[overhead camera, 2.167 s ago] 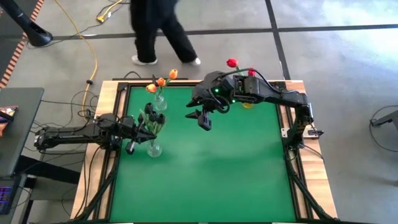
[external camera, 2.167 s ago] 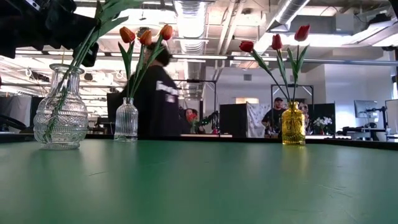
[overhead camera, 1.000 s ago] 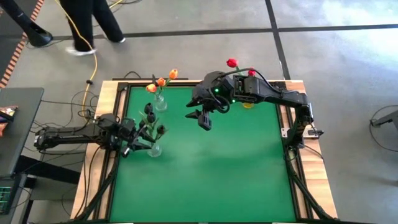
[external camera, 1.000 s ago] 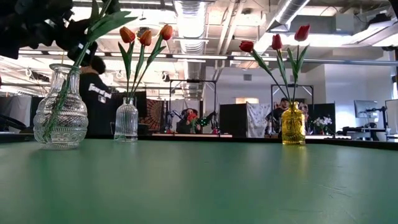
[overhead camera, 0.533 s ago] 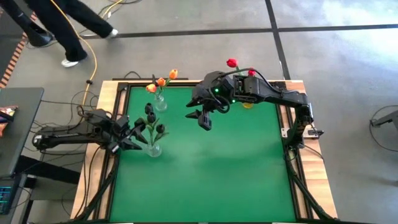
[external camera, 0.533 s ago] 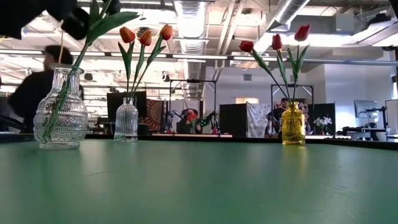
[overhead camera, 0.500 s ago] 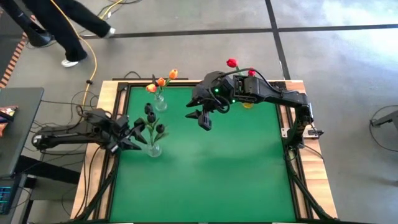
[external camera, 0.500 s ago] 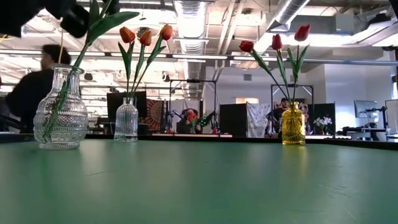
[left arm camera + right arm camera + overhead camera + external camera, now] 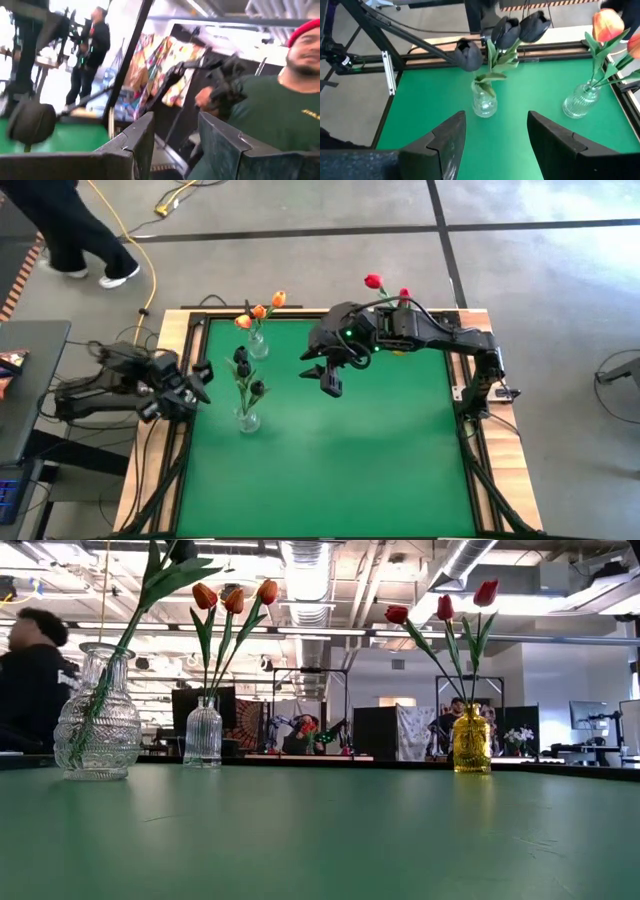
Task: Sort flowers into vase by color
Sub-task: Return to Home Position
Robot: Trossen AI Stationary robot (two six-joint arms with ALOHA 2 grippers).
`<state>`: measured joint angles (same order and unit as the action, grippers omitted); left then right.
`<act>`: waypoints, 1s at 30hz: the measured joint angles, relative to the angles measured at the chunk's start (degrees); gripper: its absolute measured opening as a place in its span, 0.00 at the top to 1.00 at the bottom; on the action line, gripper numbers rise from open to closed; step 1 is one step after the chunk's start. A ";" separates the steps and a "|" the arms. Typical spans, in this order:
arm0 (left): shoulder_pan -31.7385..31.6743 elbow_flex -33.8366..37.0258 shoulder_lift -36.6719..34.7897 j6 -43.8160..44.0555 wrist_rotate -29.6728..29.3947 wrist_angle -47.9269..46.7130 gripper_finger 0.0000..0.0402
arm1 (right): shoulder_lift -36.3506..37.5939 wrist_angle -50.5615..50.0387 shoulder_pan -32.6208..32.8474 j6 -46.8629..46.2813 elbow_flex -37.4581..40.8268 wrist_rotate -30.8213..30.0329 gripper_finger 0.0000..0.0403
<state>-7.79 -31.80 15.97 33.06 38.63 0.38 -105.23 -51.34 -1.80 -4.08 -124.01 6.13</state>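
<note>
Sorting looks complete: all 9 tulips stand in vases, and none shows loose on the green mat. The left pincer hangs at the mat's edge, fingers apart and empty; just ahead of it stands the round clear vase holding 3 black tulips. Further from that pincer, the ribbed clear vase carries 3 orange tulips. The right pincer hovers over mid-mat, likewise spread and empty, with the yellow vase of 3 red tulips behind it, close under its arm. Probably only parking both arms is left
</note>
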 joint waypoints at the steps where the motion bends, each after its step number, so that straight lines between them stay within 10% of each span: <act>1: 0.00 -1.13 -0.02 0.00 -0.51 0.19 0.65 | 0.06 -0.39 0.07 0.00 0.00 0.00 0.41; 19: 0.00 -8.73 0.24 -7.59 -29.92 -1.85 0.65 | 5.85 -10.32 3.43 5.49 1.48 -7.76 0.46; 30: -0.02 -8.71 0.00 -13.22 -30.79 -8.85 0.65 | 27.36 15.61 3.85 3.59 34.62 -11.10 0.60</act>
<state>-7.81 -40.51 15.97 19.84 7.84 -8.47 -77.87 -35.73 2.05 -0.48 -89.38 -4.97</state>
